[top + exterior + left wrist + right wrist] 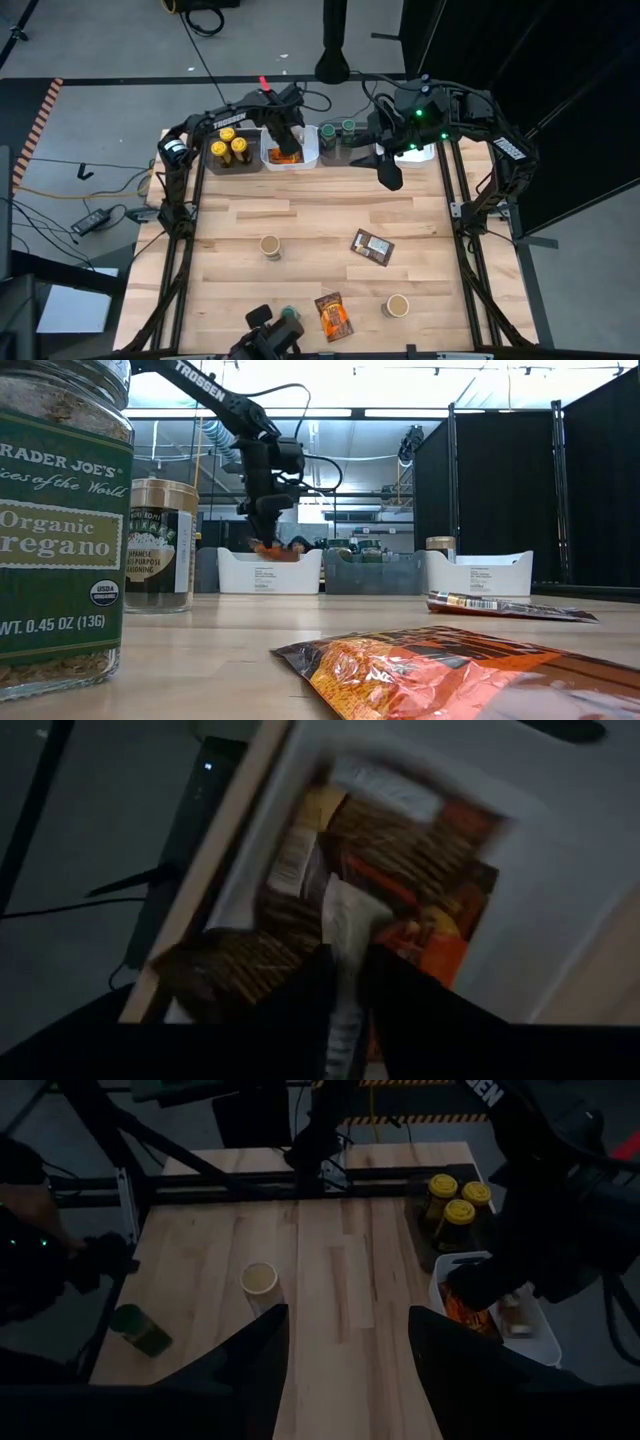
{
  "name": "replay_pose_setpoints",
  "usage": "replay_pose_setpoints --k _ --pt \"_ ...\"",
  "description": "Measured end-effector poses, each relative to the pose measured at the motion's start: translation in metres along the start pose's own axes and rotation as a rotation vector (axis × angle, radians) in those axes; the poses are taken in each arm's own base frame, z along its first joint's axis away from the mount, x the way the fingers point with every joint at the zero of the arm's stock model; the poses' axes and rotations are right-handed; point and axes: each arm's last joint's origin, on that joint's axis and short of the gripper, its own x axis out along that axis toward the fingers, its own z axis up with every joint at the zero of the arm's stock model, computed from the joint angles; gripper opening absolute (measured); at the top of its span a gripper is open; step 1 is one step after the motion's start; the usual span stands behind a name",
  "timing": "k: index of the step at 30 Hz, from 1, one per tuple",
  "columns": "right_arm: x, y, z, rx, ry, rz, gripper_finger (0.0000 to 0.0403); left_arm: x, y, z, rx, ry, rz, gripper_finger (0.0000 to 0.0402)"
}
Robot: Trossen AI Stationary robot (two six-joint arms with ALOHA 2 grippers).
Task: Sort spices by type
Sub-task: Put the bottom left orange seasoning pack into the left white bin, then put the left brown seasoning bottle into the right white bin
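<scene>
My left gripper (pixel 287 150) is over the white bin (pixel 305 158) at the table's far edge, shut on a brown and orange packet (pixel 272 550) just above the bin's rim. More packets (pixel 400 840) lie inside that bin. My right gripper (pixel 345 1355) is open and hangs above the table's far right part (pixel 390 178), touching nothing. On the table stand two tan-lidded jars (pixel 270 245) (pixel 397 305) and a green-lidded jar (pixel 290 318). A brown packet (pixel 372 247) and an orange packet (pixel 333 315) lie flat. My left gripper pinches the packet by a pale edge strip (pixel 345 935) between its two fingers, coming from above and pointing down. The packet hangs below the fingers over the white bin's opening, its lower part level with the rim (pixel 270 552).
A dark bin with yellow-lidded jars (pixel 232 148) stands left of the white bin. A dark bin with green-lidded jars (pixel 338 133) and another white bin (pixel 418 152) stand to its right. Bare tabletop (pixel 320 215) lies in the middle. Rails frame the table's sides.
</scene>
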Motion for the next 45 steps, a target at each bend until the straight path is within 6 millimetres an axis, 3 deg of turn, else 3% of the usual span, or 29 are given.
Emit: replay_pose_setpoints --k 10,13,16,20,23,29,35,39,45 --pt "0.000 0.000 0.000 0.000 0.001 0.000 0.0215 -0.009 -0.008 -0.011 0.059 0.086 -0.105 0.0144" --pt "0.000 0.000 -0.001 0.000 0.006 0.001 0.0215 -0.037 -0.021 -0.014 0.125 0.024 -0.186 0.0148" --pt "-0.002 0.000 -0.003 -0.012 0.024 0.001 0.0215 -0.076 -0.046 -0.019 0.222 -0.076 -0.307 0.0148" --pt "-0.004 0.001 -0.007 -0.009 0.060 0.002 0.0215 -0.127 -0.093 -0.034 0.373 -0.192 -0.412 0.0149" --pt "-0.004 0.001 -0.009 -0.006 0.084 0.002 0.0215 -0.149 -0.130 -0.050 0.441 -0.209 -0.441 0.0149" --pt "-0.004 0.005 -0.010 0.002 0.091 0.015 0.0215 -0.157 -0.188 -0.096 0.511 -0.099 -0.393 0.0149" --pt "-0.004 0.010 -0.011 -0.013 0.109 0.030 0.0215 -0.146 -0.215 -0.140 0.546 0.024 -0.409 0.0160" --pt "-0.003 0.012 -0.011 -0.040 0.109 0.038 0.0215 -0.139 -0.227 -0.153 0.537 0.092 -0.474 0.0193" --pt "-0.003 0.012 -0.011 -0.065 0.107 0.040 0.0215 -0.141 -0.232 -0.152 0.516 0.055 -0.490 0.0251"
